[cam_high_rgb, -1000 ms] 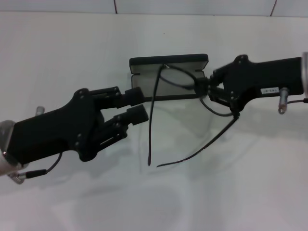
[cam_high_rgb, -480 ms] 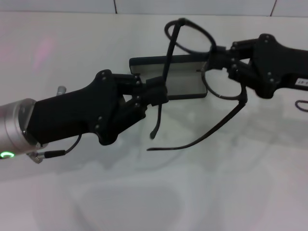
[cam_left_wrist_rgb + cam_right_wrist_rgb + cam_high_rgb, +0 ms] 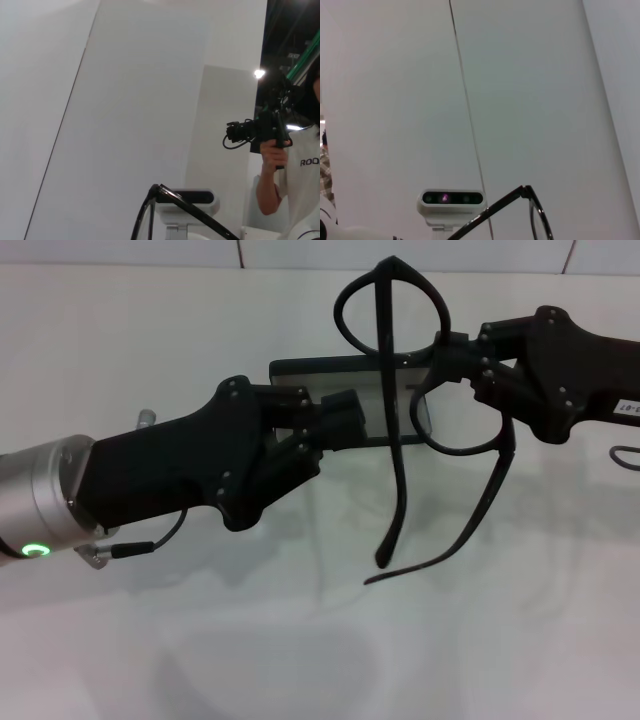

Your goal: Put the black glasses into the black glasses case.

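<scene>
My right gripper is shut on the black glasses at the bridge and holds them in the air over the open black glasses case. One lens stands above the case's far edge and the other hangs in front of its right end. Both temple arms dangle toward the table's front. My left gripper is at the case's left half, fingers together, just left of the nearer temple arm and holding nothing. A piece of the black glasses shows in the left wrist view, and the black glasses also show in the right wrist view.
The white table stretches all around the case. A small camera on a stand and a person holding a handheld device appear in the wrist views, off the table.
The left gripper moved forward to the case. The near temple arm, beside its fingers before, swung right and now hangs free. The glasses rose slightly in the right gripper.
</scene>
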Robot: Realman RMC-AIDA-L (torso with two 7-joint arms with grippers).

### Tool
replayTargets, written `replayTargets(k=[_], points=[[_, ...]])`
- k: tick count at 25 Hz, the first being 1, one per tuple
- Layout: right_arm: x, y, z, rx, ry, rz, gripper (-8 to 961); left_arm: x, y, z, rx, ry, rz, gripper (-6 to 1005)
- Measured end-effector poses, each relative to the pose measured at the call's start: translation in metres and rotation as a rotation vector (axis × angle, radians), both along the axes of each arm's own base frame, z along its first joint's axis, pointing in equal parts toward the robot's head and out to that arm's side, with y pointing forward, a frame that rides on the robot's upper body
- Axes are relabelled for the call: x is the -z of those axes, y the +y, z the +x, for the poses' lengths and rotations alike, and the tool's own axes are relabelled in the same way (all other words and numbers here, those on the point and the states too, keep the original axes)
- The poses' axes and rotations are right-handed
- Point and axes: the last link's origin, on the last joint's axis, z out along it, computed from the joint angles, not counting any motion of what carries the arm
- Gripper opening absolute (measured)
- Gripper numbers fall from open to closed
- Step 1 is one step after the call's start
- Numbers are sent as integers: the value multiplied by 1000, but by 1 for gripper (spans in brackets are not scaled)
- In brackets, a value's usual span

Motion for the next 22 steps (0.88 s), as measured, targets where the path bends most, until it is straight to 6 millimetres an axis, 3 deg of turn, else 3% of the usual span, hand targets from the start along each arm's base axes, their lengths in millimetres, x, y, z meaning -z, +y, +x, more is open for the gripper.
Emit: replayTargets(k=[15,22], points=[[5,0,11,28,-4,8,60,-10,-5,1,21,-69,17,84],[10,4,3,-8,4,22,61,-8,-4,8,18,-117,-55,60]])
